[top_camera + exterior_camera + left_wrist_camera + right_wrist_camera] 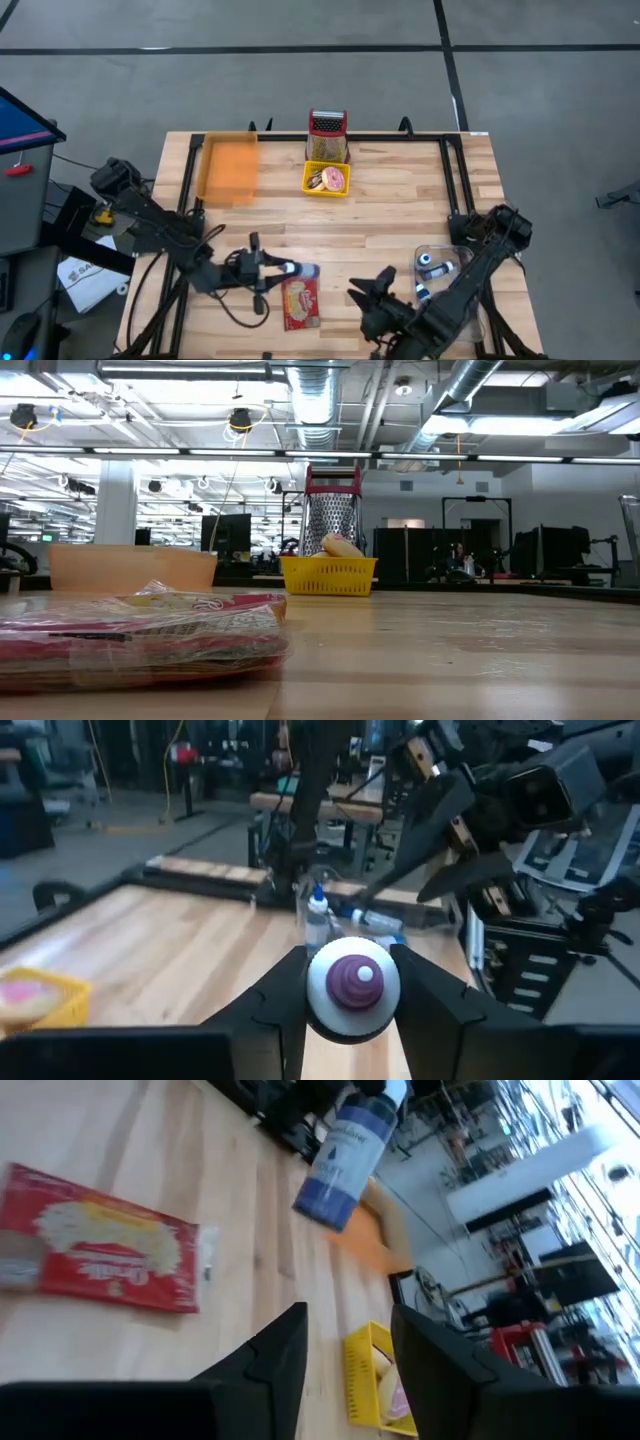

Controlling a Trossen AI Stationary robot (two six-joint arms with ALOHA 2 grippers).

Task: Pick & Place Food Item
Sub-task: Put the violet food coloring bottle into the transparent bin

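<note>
The bottle [352,988] is pinched cap-end between the left gripper's [283,268] fingers, held level above the table beside the red packet [300,302], likely for a handover; the right gripper [370,290] waits nearby, jaws apart and empty

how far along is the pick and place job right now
Done: the yellow basket already holds food items. In hand: the left gripper is closed on a bottle, held off the table beside the red packet. The right gripper is open and holds nothing, waiting by the clear tray. Left: placing the bottle; the packet lies untouched on the table.
</note>
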